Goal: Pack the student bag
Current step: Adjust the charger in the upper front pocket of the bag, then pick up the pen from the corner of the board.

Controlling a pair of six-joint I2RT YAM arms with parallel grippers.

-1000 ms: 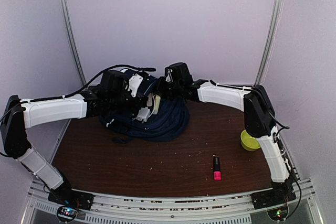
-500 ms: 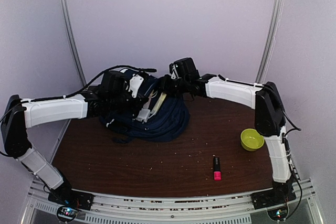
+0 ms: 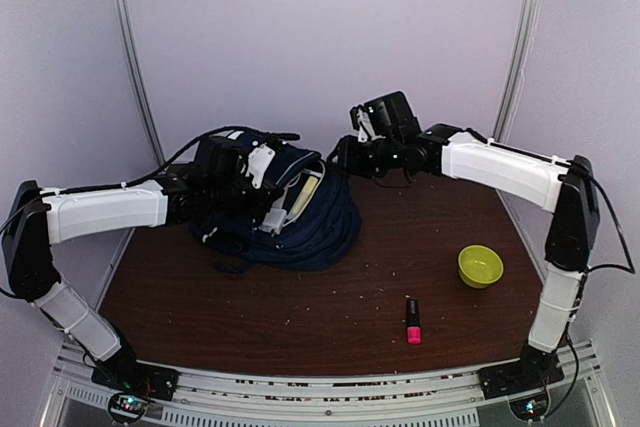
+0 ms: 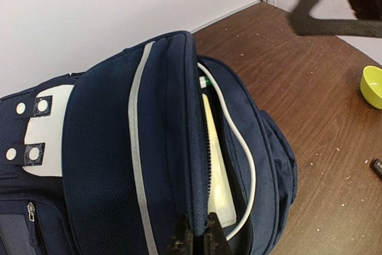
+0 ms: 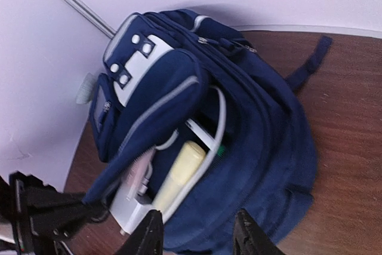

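Observation:
The student bag (image 3: 310, 227), navy with white trim, lies at the back left of the table. Its top pocket gapes. My left gripper (image 4: 197, 242) is shut on the edge of the bag's (image 4: 101, 147) open flap and holds it up. A pale yellow object (image 5: 179, 174) and something green (image 5: 219, 150) lie inside the opening. My right gripper (image 3: 340, 157) hovers just right of the bag's top. In its wrist view the right gripper (image 5: 198, 237) stands open above the bag (image 5: 262, 123) with nothing between its fingers.
A lime-green bowl (image 3: 480, 266) sits at the right side of the table. A pink and black marker (image 3: 412, 320) lies near the front, right of centre. The back wall and its frame posts stand close behind the bag.
My right gripper opened and drew back up and to the right, away from the bag's opening. The pale yellow object stayed inside. The left gripper kept its hold on the flap.

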